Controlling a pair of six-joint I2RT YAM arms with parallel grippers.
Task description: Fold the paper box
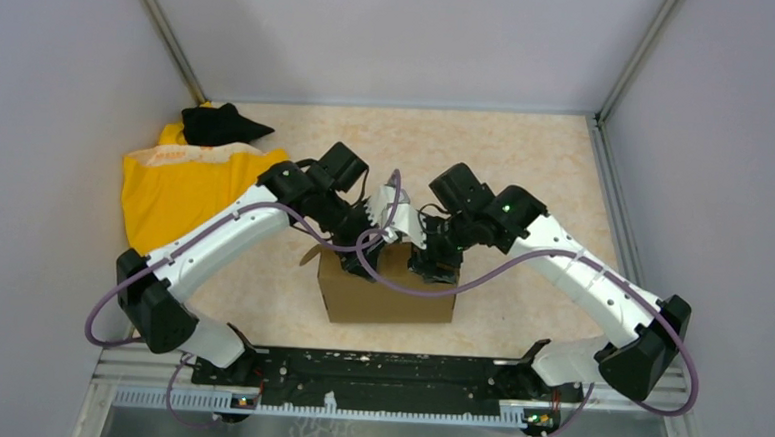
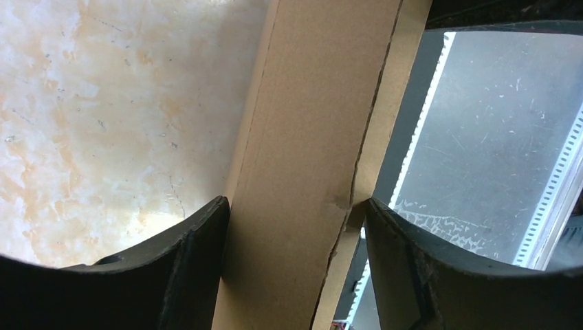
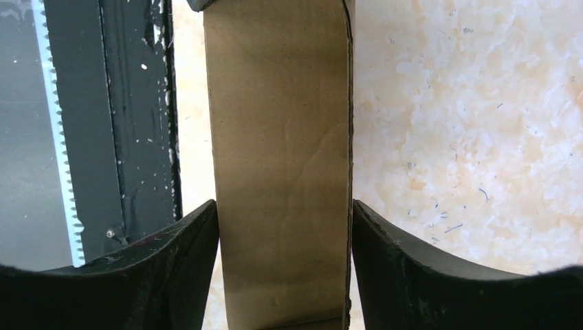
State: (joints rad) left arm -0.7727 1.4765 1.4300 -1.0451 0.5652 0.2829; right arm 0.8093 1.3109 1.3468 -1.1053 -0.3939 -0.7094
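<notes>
The paper box (image 1: 390, 294) is plain brown cardboard and stands on edge on the table near the front, between the two arms. My left gripper (image 1: 347, 238) comes down on its top left part. In the left wrist view the gripper (image 2: 295, 227) has both black fingers (image 2: 196, 254) pressed against the cardboard (image 2: 302, 151), which shows a second layer along its right edge. My right gripper (image 1: 436, 266) is on the box's top right part. In the right wrist view the gripper (image 3: 284, 234) has both fingers (image 3: 392, 268) against the sides of the cardboard panel (image 3: 278, 137).
A yellow cloth (image 1: 180, 188) with a black item (image 1: 218, 123) on it lies at the back left. The black mounting rail (image 1: 385, 379) runs along the near edge. Grey walls enclose the beige table (image 1: 527, 156) on three sides.
</notes>
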